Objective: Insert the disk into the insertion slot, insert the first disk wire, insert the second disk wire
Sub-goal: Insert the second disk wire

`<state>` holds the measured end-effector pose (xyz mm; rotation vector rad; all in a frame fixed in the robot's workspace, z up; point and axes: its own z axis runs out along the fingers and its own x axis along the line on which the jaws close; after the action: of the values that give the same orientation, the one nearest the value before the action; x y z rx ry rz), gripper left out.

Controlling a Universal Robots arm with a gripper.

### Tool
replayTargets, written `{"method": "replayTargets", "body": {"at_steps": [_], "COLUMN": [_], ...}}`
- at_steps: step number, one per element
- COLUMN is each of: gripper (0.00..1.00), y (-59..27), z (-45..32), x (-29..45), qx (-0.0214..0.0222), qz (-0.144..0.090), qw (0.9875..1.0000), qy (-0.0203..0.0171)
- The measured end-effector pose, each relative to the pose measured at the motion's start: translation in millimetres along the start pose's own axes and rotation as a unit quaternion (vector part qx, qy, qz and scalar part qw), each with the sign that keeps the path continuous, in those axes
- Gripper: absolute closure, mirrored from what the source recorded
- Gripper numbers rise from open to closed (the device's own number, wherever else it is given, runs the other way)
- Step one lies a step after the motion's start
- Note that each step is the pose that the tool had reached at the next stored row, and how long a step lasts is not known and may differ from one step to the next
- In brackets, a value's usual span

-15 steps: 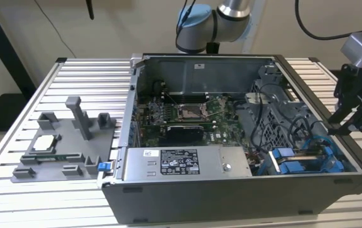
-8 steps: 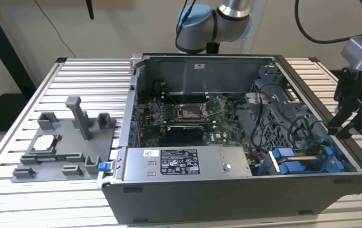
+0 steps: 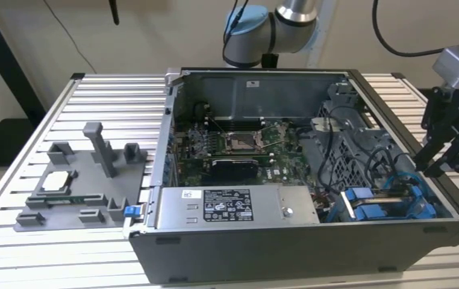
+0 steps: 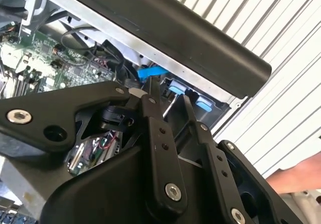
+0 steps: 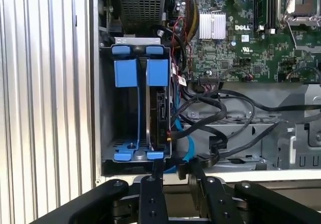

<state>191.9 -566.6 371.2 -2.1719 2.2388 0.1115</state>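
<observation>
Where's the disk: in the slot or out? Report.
In: the disk sits edge-up inside the insertion slot, framed by its blue bracket.

The whole scene is taken in by the exterior view from a raised spot a little way off, angled down on the ribbed tabletop (image 3: pixel 37 120) and the open computer case (image 3: pixel 294 253). The tool (image 3: pixel 438 168) is caught at the frame's right edge. The first wrist view is aimed almost straight down past the tool into the case, close over the drive bay (image 5: pixel 108 133). The second wrist view is set nearer still, behind the tool's black links, and is turned obliquely along the case rim (image 4: pixel 175 33). The motherboard (image 3: pixel 238 144) and the blue carriers (image 3: pixel 374 205) are shared by all three views.
</observation>
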Motion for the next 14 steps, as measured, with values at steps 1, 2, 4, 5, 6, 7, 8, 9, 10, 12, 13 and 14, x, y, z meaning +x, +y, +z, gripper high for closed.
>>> {"method": "replayTargets", "body": {"at_steps": [1, 2, 4, 5, 6, 7, 8, 9, 10, 12, 13, 14], "gripper": [0.00, 0.00, 0.00, 0.00, 0.00, 0.00, 0.00, 0.00, 0.00, 0.00, 0.00, 0.00], "y": [0.0, 0.0, 0.0, 0.0, 0.0, 0.0, 0.0, -0.1, -0.1, -0.4, -0.5, -0.6], "z": [0.1, 0.0, 0.1, 0.1, 0.1, 0.3, 0.5, 0.8, 1.0, 1.0, 1.0, 1.0], "x": [0.0, 0.0, 0.0, 0.0, 0.0, 0.0, 0.0, 0.0, 0.0, 0.0, 0.0, 0.0], "qx": [-0.0011, -0.0016, -0.0020, -0.0020, -0.0021, -0.0021, -0.0021, -0.0021, -0.0021, -0.0021, -0.0022, -0.0025], "qz": [-0.002, -0.004, -0.010, -0.010, -0.011, -0.011, -0.011, -0.011, -0.011, -0.011, -0.011, -0.011], "qw": [1.0000, 1.0000, 0.9999, 0.9999, 0.9999, 0.9999, 0.9999, 0.9999, 0.9999, 0.9999, 0.9999, 0.9999], "qy": [0.0002, 0.0004, 0.0006, 0.0007, 0.0006, 0.0004, 0.0003, -0.0002, -0.0007, -0.0007, -0.0007, -0.0008]}}
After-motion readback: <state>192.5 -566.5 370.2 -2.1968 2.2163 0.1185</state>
